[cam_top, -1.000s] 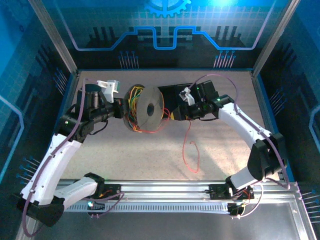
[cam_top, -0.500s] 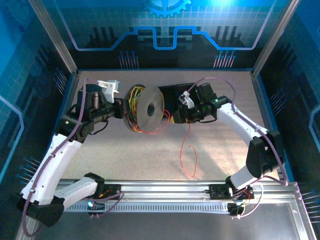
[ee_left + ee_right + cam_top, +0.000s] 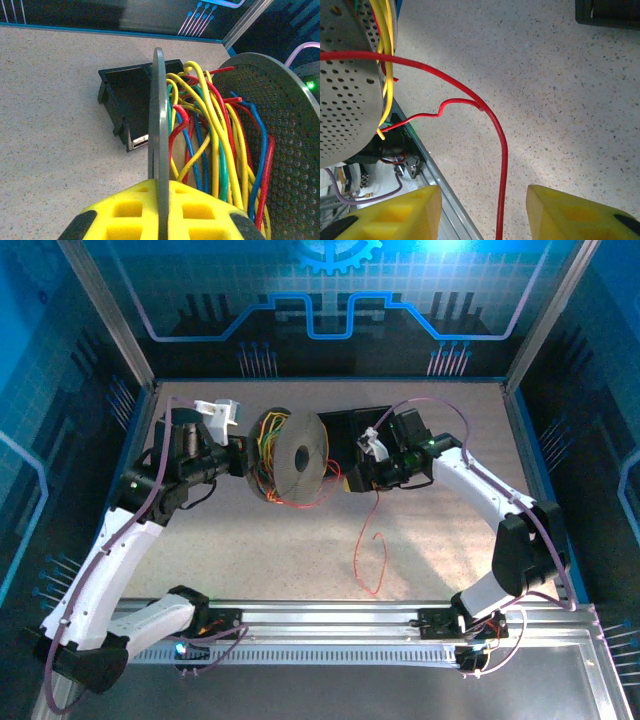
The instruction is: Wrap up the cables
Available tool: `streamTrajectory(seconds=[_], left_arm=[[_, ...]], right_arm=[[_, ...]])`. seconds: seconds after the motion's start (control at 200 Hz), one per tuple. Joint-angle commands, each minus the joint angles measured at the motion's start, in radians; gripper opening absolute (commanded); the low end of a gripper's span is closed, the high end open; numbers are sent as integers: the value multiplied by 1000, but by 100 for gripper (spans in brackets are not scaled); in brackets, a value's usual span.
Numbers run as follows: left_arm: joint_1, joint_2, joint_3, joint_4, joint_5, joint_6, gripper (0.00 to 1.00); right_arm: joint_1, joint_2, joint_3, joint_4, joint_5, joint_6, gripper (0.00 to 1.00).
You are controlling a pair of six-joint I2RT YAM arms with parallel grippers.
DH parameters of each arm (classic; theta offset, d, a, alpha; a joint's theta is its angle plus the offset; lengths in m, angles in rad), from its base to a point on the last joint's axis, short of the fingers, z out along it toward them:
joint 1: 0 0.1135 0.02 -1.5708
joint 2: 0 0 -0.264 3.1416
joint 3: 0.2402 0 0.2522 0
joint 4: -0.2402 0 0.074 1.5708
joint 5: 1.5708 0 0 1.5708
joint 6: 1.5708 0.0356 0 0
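Standing here, the thing I'd watch is the thin loose red wire (image 3: 503, 150). It leaves the round grey perforated spool (image 3: 300, 458) and runs straight down through the gap of the right gripper (image 3: 485, 210), lengthwise between the two yellow fingers and closer to the right-hand one. Those jaws stand apart with the strand between them, touching neither pad that I can see, so nothing is gripped there yet. From above, the tail of that wire drops from the right gripper toward the near edge of the speckled table (image 3: 250, 550) and ends in a slack narrow loop (it lies well apart from the left arm). The right arm is plainly the nearer one to it. The left gripper (image 3: 160, 215) is closed on the rim of one spool flange, with the thin grey edge standing up from between its yellow pads, and it holds the spool on edge with its flat faces turned toward each arm. The bundle of red, yellow, blue and green cables (image 3: 215, 140) sits between the two flanges, already partly on the core. A black open box (image 3: 127, 105) rests on the table beyond. My guess is that the next move depends on the right jaws closing across the strand — not along it — so that the slack can be led around the spool.
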Motion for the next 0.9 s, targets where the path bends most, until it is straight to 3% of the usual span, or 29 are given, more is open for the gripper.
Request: streamTrajectory(seconds=[0.0, 0.215, 0.32, 0.63, 0.766, 0.896], left_arm=[[-4, -43, 14, 168, 22, 1, 0], [-4, -44, 11, 176, 24, -1, 0], [-4, -49, 9, 181, 16, -6, 0], [4, -62, 59, 149, -178, -55, 0], [35, -35, 148, 84, -111, -105, 0], [58, -30, 189, 56, -12, -138, 0]], right_arm=[[18, -2, -17, -49, 2, -36, 45], [22, 12, -20, -68, 23, -52, 30], [25, 17, -21, -65, 45, -53, 0], [13, 13, -85, -37, 231, -26, 0], [-15, 24, -114, -44, 346, -20, 0], [-42, 38, -126, -29, 379, -15, 0]])
